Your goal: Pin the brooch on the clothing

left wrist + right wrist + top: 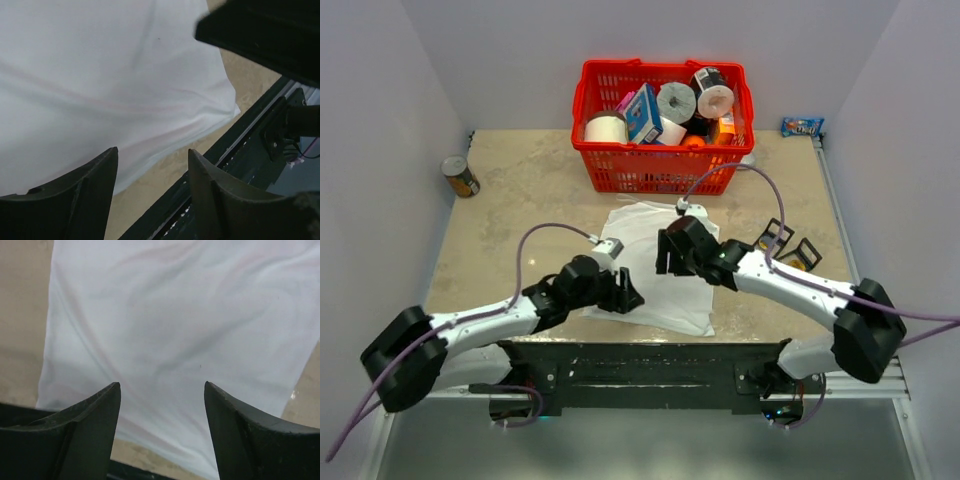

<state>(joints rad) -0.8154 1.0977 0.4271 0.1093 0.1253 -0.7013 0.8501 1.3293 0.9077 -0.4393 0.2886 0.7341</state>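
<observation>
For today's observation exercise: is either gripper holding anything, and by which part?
Nothing is held: the left gripper and right gripper both hang open over the white T-shirt.

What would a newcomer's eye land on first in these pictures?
Most likely the bright red basket, crammed with rolls and small packages, at the far middle of the table. Next comes the white T-shirt lying on the near half, with the left fingers and right fingers both open over it and holding nothing. No brooch shows in any view.
</observation>
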